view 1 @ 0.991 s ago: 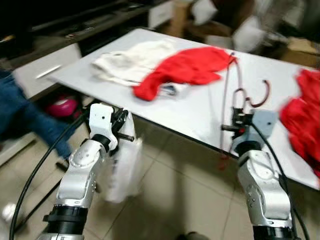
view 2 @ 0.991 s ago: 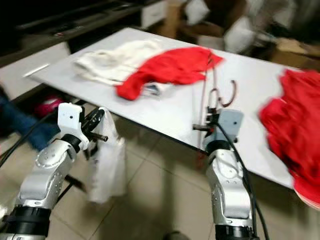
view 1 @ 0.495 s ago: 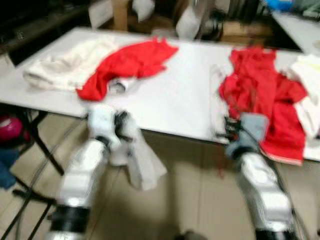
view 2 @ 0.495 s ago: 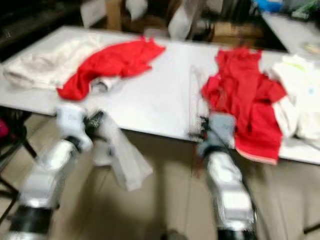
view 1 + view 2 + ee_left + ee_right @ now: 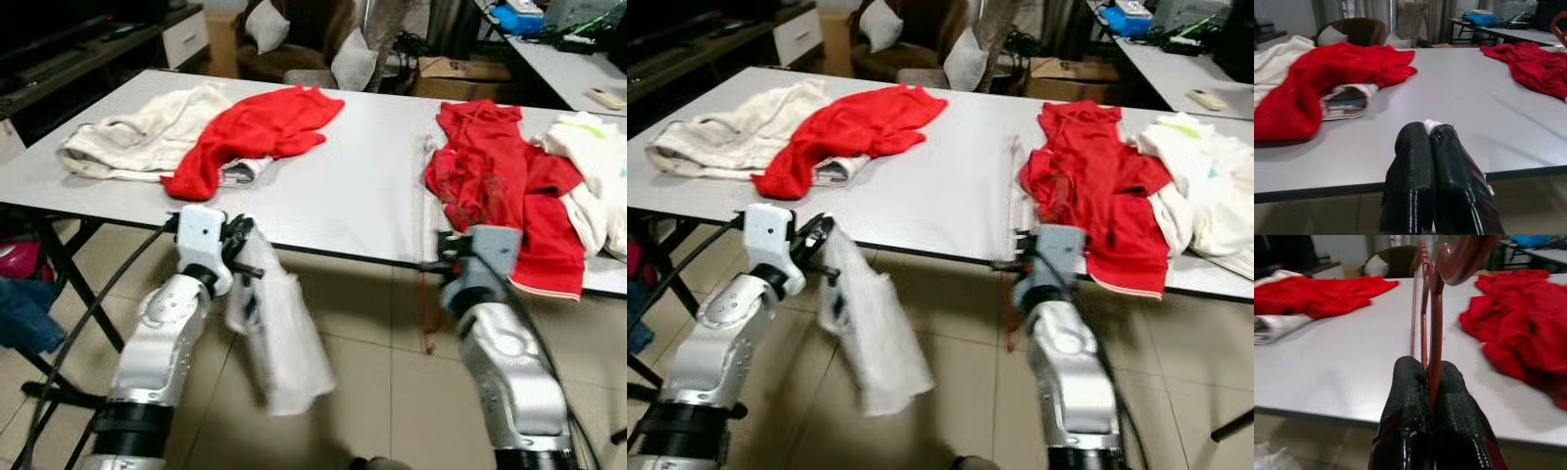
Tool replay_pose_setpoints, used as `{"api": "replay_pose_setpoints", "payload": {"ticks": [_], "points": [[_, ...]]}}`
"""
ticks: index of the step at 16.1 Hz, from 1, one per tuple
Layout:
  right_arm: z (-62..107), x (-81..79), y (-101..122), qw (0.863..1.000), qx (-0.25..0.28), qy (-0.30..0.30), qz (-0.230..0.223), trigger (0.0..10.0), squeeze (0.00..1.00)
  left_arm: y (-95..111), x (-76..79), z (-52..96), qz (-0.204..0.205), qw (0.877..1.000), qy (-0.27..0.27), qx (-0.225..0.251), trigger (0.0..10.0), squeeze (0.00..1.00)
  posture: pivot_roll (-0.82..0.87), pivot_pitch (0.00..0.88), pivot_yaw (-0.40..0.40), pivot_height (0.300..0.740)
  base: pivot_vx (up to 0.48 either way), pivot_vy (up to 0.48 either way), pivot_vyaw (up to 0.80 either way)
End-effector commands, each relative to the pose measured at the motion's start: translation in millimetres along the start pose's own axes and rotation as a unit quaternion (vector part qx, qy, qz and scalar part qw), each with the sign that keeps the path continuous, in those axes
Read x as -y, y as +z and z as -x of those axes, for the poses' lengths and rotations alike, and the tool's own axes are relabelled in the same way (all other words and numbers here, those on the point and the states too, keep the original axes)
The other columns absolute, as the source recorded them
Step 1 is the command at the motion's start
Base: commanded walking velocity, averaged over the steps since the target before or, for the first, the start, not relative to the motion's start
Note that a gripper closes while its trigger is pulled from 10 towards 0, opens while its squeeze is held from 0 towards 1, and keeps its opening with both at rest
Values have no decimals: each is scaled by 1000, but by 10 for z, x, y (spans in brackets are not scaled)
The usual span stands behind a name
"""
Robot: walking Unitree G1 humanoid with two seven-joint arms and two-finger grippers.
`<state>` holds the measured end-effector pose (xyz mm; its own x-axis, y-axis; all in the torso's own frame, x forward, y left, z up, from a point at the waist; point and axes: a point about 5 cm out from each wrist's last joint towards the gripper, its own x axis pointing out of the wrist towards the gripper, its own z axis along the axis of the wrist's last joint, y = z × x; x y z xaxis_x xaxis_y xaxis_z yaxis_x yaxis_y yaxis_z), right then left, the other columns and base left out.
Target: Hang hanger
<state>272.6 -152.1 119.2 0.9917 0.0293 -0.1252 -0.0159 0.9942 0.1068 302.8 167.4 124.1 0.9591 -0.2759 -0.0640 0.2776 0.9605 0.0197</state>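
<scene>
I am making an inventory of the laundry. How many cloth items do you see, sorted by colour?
Red: 2, a red garment beside the cream one and a red heap at the table's right.
White or cream: 2, a cream garment and a white heap.
Total: 4

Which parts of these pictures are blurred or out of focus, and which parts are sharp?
Left eye view: the white plastic bag held by the left gripper is smeared by motion, and the hanger near the right gripper is faint; the table is fairly sharp. Left wrist view: the fingers are sharp, the background soft. Right wrist view: the hanger's hook is blurred.
</scene>
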Motion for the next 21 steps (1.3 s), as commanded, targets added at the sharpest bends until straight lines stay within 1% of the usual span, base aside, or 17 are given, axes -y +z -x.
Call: {"api": "replay_pose_setpoints", "payload": {"ticks": [1,3,8,14,21], "points": [[-18,48,68,1000,8,-5,2,10000,0,63,30,-41,-4,1000,-4,11,10000,0,-54,0,12,740,0,296,-800],[-16,44,70,1000,9,-5,2,10000,0,63,25,-43,-4,1000,-4,10,10000,0,-56,0,14,740,0,294,-719],[-6,50,56,1000,5,-9,-2,10000,0,59,25,-44,-4,1000,-6,9,10000,0,-56,0,19,740,0,309,0],[-9,36,58,1000,5,-8,-5,10000,0,64,10,-49,-5,1000,-5,8,10000,0,-53,0,21,740,0,340,-765],[-1,46,53,1000,5,-11,-7,10000,0,70,17,-63,-6,1000,-7,8,10000,0,-55,0,27,740,0,369,0]]}}
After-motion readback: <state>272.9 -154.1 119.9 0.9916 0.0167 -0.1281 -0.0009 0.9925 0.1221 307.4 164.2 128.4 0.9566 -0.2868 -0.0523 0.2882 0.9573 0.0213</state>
